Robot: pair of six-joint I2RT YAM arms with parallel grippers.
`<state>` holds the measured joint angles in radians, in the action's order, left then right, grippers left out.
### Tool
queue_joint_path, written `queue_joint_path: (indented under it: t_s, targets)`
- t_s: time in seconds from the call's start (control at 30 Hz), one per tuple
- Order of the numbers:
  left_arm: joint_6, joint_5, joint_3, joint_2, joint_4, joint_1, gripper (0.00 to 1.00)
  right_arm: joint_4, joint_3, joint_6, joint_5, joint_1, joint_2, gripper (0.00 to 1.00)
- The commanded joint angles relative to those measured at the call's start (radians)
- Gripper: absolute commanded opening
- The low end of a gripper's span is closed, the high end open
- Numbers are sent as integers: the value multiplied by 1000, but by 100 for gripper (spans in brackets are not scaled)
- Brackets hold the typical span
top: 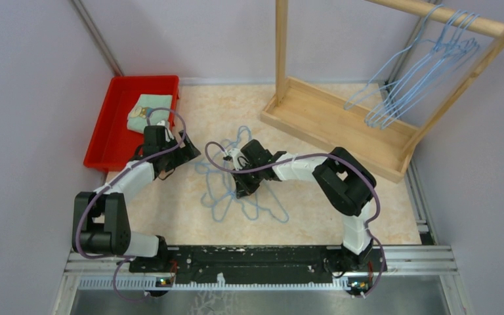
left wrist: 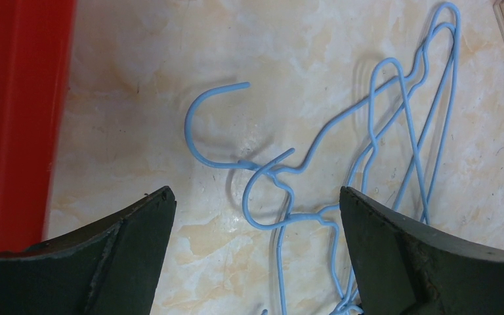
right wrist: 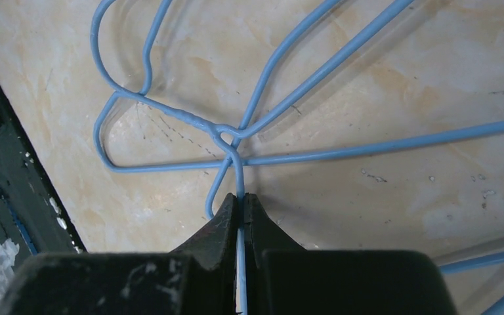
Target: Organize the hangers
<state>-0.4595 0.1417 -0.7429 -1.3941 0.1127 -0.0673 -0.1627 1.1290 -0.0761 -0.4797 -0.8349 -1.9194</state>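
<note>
A tangle of light-blue wire hangers [top: 226, 190] lies on the marble tabletop between the two arms. My right gripper [top: 244, 187] is over the pile and shut on the wire of one hanger [right wrist: 239, 170], just below its twisted neck; the wire runs between the closed jaws [right wrist: 241, 200]. My left gripper [top: 182, 152] hovers open at the pile's left edge, and two hanger hooks [left wrist: 262, 187] lie on the table between and beyond its fingertips [left wrist: 256, 197]. Several more hangers [top: 420, 72] hang from the wooden rack's rail [top: 446, 16].
The wooden rack's base tray [top: 331, 118] stands at the back right. A red bin [top: 115, 125] holding a folded greenish cloth [top: 149, 113] sits at the back left, close to my left gripper. Grey walls enclose the table on both sides.
</note>
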Motion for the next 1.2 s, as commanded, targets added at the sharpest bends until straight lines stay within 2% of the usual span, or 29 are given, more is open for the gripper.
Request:
queue_joint_path:
  t_s: [0.0, 0.17, 0.33, 0.47, 0.63, 0.9, 1.17]
  targets:
    - [10, -3, -6, 14, 5, 1, 100, -161, 59, 58, 130, 10, 52, 0]
    - [3, -9, -9, 16, -3, 0, 100, -363, 156, 104, 184, 41, 194, 0]
    - [-14, -4, 1, 24, -14, 1, 100, -483, 191, 91, 156, 125, 377, 0]
    - [-13, -15, 17, 41, -17, 0, 100, -532, 226, 43, 179, 193, 484, 0]
    - [0, -19, 14, 37, -7, 1, 100, -543, 252, -9, 118, 254, 580, 0]
    - [3, -10, 1, 29, -13, 1, 100, -472, 128, -27, 0, 250, 555, 0]
    - [-29, -8, 33, 48, -29, 0, 100, -398, 120, -37, -140, 217, 396, 0]
